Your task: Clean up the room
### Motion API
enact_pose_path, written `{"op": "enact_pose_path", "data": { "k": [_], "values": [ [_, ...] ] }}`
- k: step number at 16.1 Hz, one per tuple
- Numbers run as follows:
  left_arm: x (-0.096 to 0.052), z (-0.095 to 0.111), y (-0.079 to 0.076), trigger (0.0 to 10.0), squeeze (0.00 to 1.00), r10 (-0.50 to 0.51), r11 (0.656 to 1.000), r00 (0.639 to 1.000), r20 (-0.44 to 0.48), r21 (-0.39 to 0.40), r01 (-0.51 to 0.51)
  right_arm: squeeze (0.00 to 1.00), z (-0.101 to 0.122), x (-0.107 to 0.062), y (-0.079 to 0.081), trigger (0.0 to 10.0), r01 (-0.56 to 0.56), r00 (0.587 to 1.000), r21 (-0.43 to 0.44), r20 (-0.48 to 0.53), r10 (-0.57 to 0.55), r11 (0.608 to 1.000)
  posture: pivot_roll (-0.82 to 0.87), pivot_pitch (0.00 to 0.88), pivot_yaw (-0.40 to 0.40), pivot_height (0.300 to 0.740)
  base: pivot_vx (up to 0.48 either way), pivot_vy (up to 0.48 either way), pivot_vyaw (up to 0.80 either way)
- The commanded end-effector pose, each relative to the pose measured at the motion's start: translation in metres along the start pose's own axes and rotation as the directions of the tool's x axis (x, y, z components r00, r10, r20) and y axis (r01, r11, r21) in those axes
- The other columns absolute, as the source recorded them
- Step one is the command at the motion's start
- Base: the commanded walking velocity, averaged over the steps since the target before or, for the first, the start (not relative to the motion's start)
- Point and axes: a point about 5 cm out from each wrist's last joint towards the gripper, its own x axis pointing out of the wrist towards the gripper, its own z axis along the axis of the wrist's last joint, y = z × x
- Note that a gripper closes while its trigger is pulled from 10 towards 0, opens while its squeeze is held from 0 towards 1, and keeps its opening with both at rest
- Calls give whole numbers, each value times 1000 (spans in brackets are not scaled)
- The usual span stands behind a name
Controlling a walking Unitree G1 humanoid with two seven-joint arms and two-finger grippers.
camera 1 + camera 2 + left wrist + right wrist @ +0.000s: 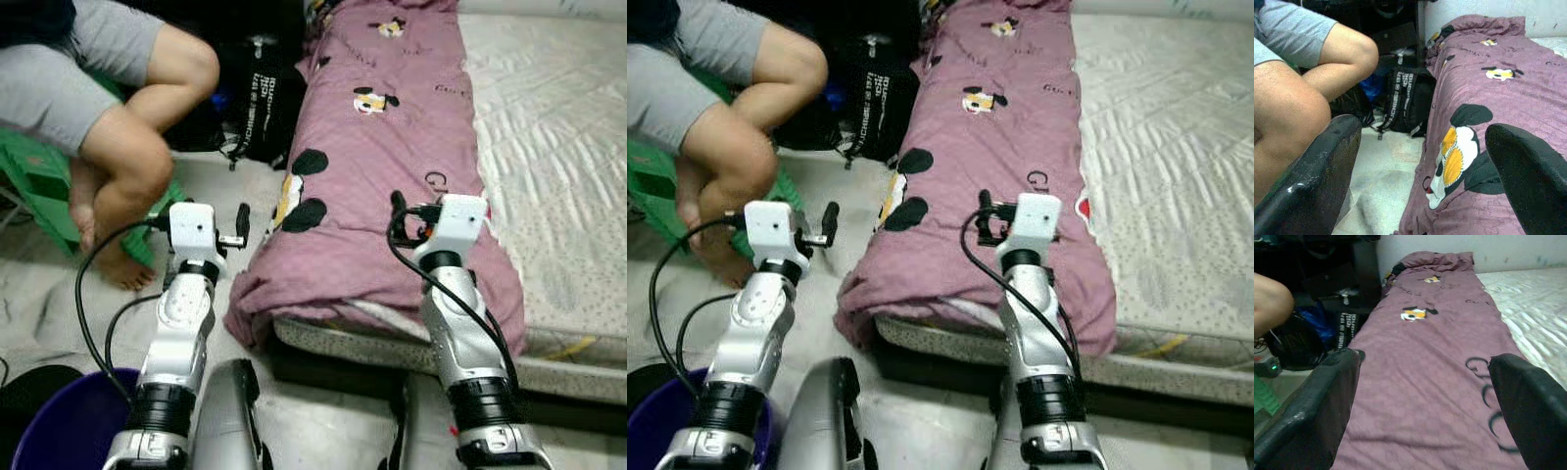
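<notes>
Right gripper: fingers spread wide, nothing held, poised just above the purple blanket.
Left gripper: also wide and empty, out over the floor beside the bed's edge.
Blanket: bunched lengthwise along the near side of the mattress, one corner sagging off the front.
Bystander: a person's leg close to the left arm.
Backpack: black backpack on the floor against the bed.
Risk: a swing leftward could clip that leg; a shallow pinch could drag the blanket onto the floor.

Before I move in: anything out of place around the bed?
Yes. The purple blanket lies bunched along the mattress edge, its near corner sagging over the side. A black backpack sits on the floor beside the bed.
</notes>
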Motion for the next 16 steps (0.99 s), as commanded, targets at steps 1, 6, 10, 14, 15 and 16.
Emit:
{"op": "enact_pose_path", "data": {
  "k": [1, 6, 10, 14, 15, 16],
  "values": [
    [-2, 1, 2, 10000, 0, 9, 1000, 1000, 9, 12, -9, 0, 0, 3, 4, 10000, -11, 1000, -4, 3, 11, 1000, 30, 0, 27, 647, 0, 0, 0],
    [-3, -2, 2, 10000, 0, 2, 1000, 1000, -5, 23, -2, 0, -13, -4, 5, 10000, 16, 999, -38, -39, -18, 999, 19, 0, 38, 689, 0, 0, 0],
    [-4, -3, -2, 10000, 0, -1, 1000, 1000, -9, 9, 1, 0, -18, -8, -2, 10000, 13, 999, -38, -51, -15, 999, 19, 0, 28, 702, 0, 0, 0],
    [-5, -5, -4, 10000, 0, -5, 1000, 1000, -19, 6, 5, 0, -23, -10, -6, 10000, 31, 997, -50, -69, -34, 998, 18, 0, 26, 740, 0, 0, 0],
    [-4, -5, -4, 10000, 0, -3, 1000, 1000, -21, 8, 4, 0, -23, -9, -6, 10000, 31, 997, -50, -70, -35, 998, 18, 0, 25, 740, 0, 0, 0],
    [-4, -6, -4, 10000, 0, 9, 1000, 1000, -18, 2, -9, 0, -24, -9, -6, 10000, 33, 997, -50, -72, -36, 998, 18, 0, 25, 740, 0, 0, 0]
  ]
}}
